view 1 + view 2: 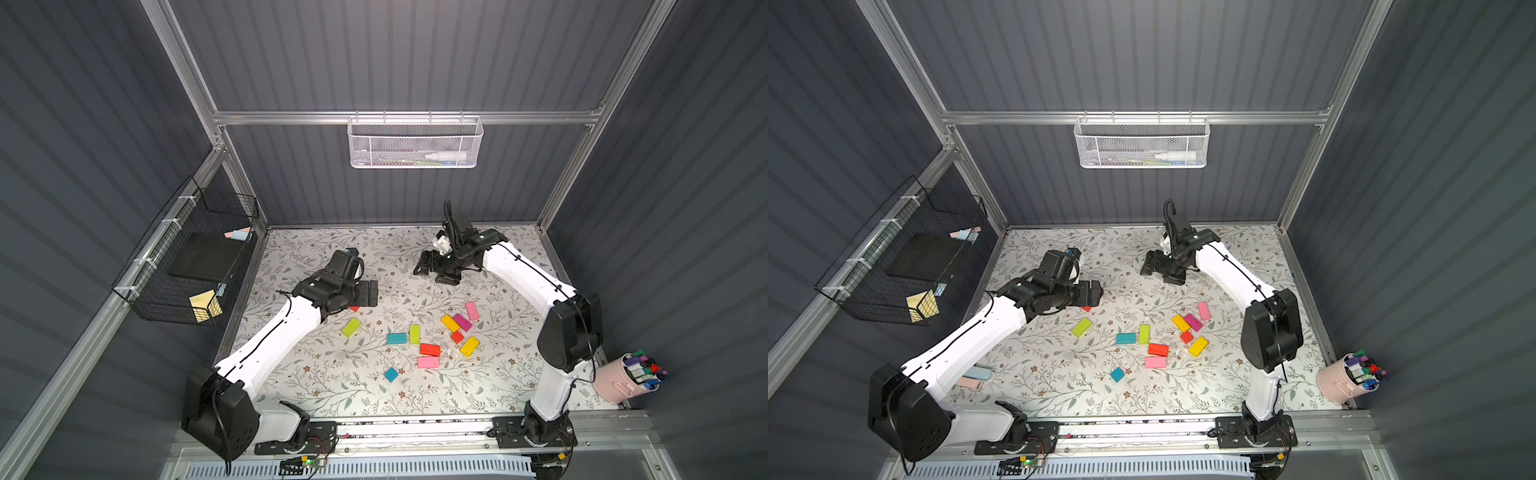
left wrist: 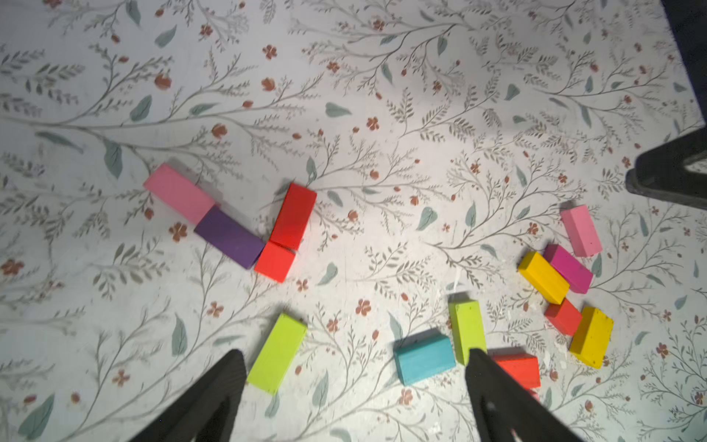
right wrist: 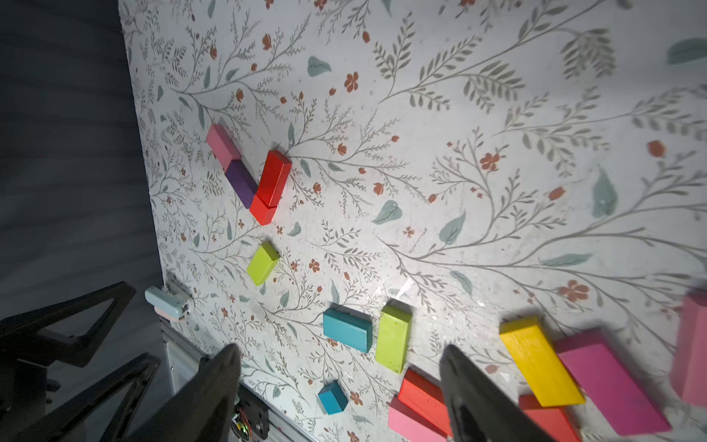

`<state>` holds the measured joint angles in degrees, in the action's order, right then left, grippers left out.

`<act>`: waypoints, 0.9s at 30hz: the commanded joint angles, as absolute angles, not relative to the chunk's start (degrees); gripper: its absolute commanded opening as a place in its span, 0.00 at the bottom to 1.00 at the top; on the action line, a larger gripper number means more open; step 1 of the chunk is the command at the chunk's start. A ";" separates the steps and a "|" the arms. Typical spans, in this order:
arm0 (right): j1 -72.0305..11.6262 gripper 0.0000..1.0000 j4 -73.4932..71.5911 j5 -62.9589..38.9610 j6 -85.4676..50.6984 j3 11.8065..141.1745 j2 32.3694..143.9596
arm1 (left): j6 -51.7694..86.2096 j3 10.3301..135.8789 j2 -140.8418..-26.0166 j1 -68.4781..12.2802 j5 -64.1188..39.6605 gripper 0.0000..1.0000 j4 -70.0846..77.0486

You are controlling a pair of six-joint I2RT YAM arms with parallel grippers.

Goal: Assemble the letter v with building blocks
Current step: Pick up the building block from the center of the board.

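On the floral bench [image 2: 382, 95], left of centre in the left wrist view, four of the building blocks [image 2: 424, 359] form a part-built V. A pink block [image 2: 178, 193] and a purple block [image 2: 228, 239] make one arm, a small red block [image 2: 274, 262] the tip, and a long red block [image 2: 297, 216] the other arm, which looks one piece short. The rest lie loose toward the lower right.

The left end effector [image 2: 354, 394] is spread wide and empty, and in both top views it hangs over the V, hiding most of it. The right end effector [image 3: 344, 382] is likewise wide apart and empty.

The V pieces merely abut, so a careless descent or a block pushed in at an angle would likely shove them out of line. A yellow block [image 2: 543, 275] touches a magenta block [image 2: 569, 268], so grabbing one could drag the other.

A white mesh basket [image 1: 415, 143] holds a white bottle [image 1: 446, 156]. A black wire basket [image 1: 166, 309] holds a dark slab [image 1: 205, 257] and yellow notes [image 1: 205, 305]. A pink bucket [image 1: 609, 386] holds markers [image 1: 644, 368].
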<state>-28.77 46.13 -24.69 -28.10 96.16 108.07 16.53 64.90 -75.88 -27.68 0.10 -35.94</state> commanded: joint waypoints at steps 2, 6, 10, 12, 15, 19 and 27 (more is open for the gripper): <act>-28.01 0.81 45.18 -33.16 -24.70 97.10 112.06 | 22.72 67.93 -75.86 -29.60 7.74 0.89 -47.42; -27.56 0.81 41.31 -35.69 -25.38 93.87 112.41 | 23.91 68.42 -81.62 -34.92 6.66 0.91 -49.43; -26.69 0.81 39.65 -36.93 -25.29 91.30 111.85 | 24.17 65.54 -84.12 -37.08 6.97 0.91 -46.78; -26.05 0.81 39.45 -37.05 -24.81 90.17 111.29 | 24.06 63.15 -83.42 -37.09 6.94 0.92 -44.06; -25.11 0.81 39.47 -37.26 -24.20 89.06 110.69 | 26.64 59.41 -82.42 -37.09 7.97 0.92 -41.81; -24.35 0.81 40.11 -37.46 -23.34 88.06 110.11 | 28.88 59.04 -80.21 -37.09 9.53 0.88 -42.49; -23.91 0.81 38.00 -39.45 -24.16 85.84 109.95 | 28.01 60.56 -89.30 -36.74 12.85 0.93 -45.88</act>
